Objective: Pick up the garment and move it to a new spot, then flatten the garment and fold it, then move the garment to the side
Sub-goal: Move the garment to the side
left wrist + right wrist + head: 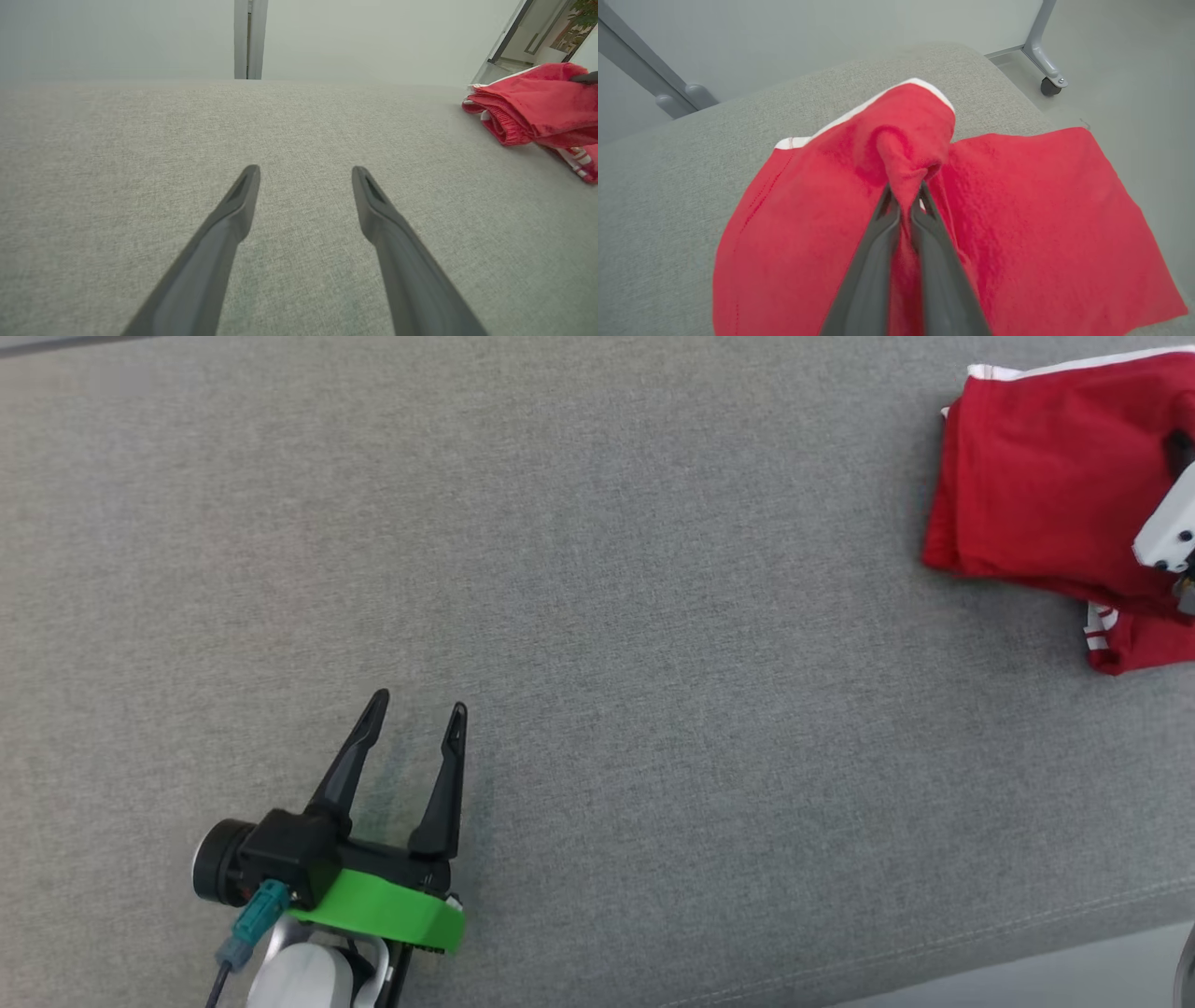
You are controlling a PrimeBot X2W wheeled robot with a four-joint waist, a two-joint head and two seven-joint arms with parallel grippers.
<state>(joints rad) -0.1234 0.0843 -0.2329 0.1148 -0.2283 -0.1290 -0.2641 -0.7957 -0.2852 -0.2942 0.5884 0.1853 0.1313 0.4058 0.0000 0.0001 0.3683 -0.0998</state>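
Note:
The garment is red with white trim and lies bunched at the far right of the grey cushion. From the left wrist it appears as a red heap, the garment, at the upper right. My right gripper is shut on a pinched fold of the garment, and the cloth rises in a peak above the tips. Part of the right arm's white casing overlaps the cloth at the picture's right edge. My left gripper stands open over bare cushion at the lower left, far from the cloth, with nothing between its fingers.
The grey fabric cushion spreads across the whole work area. Its front seam and edge run along the lower right. A wheeled frame leg stands on the floor beyond the cushion's far corner.

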